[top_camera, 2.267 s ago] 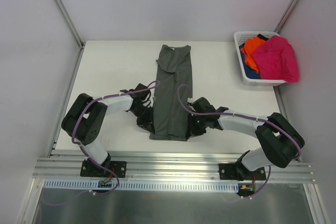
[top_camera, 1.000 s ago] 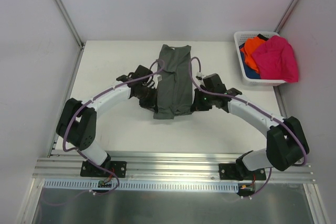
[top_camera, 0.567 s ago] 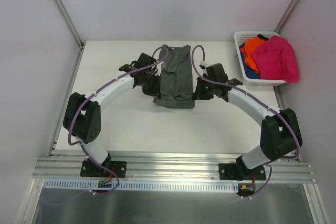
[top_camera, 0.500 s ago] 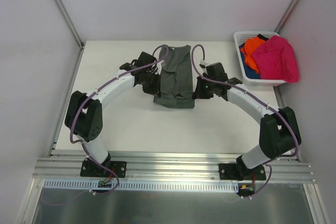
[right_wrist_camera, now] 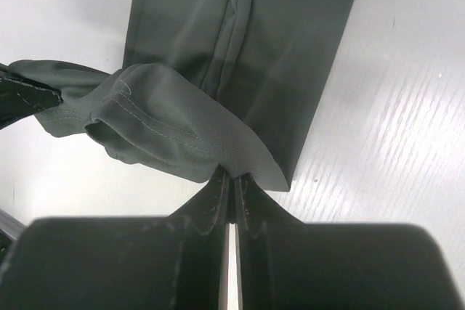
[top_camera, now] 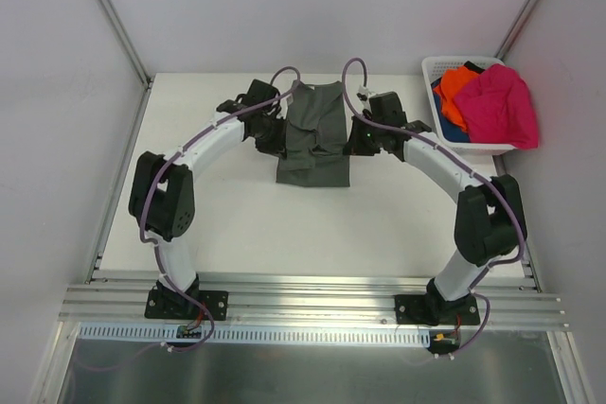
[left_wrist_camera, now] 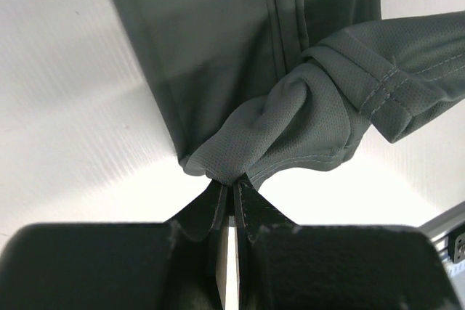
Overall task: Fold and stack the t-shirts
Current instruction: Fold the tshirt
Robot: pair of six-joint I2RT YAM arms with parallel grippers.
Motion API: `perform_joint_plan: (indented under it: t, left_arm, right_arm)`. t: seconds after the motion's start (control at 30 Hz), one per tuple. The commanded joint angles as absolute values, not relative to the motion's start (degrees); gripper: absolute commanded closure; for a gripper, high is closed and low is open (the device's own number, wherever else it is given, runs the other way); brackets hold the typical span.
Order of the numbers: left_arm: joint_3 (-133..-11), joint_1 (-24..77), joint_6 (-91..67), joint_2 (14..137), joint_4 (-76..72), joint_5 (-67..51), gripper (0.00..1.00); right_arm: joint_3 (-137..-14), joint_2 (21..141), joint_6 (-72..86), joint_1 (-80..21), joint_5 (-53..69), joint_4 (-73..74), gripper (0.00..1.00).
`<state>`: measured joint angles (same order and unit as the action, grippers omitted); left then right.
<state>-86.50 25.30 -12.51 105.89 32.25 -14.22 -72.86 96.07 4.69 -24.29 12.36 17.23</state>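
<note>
The dark grey-green t-shirt lies as a short rectangle toward the back centre of the table, its near end doubled back over itself. My left gripper is shut on the hem's left corner. On the other side, my right gripper pinches the hem's right corner. Both held corners hang above the lower layer of the same shirt. A magenta-pink t-shirt, an orange one and a bit of blue one sit in the basket.
A white lattice basket stands at the table's back right corner. Both arms arch inward from their bases at the near edge, cables looping above the shirt. Metal frame posts rise at the back corners.
Both grippers have carried the shirt's near hem away from the front edge toward the collar. The visible strip has shortened as the cloth folds over itself.
</note>
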Motion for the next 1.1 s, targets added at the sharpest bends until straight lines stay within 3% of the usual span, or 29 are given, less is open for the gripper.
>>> perform_joint_plan:
  t: [0.0, 0.77, 0.83, 1.07]
  left_arm:
    - [-90.87, 24.00, -11.08, 106.78, 32.08, -12.31, 1.00]
    - [-98.87, 22.50, -10.81, 117.86, 29.97, -7.91, 1.00]
    - [-99.75, 22.50, -10.90, 119.00, 29.62, -6.86, 0.95]
    - [-100.72, 22.50, -10.90, 120.41, 29.27, -4.92, 0.92]
  right_arm:
    - [-76.81, 97.03, 2.90, -23.64, 11.08, 15.56, 1.00]
    - [-84.73, 108.37, -1.04, -23.55, 8.35, 12.66, 0.99]
    - [-83.68, 108.54, -1.49, -23.55, 8.26, 12.31, 0.97]
    - [-83.23, 108.89, -2.11, -23.55, 7.91, 11.69, 0.93]
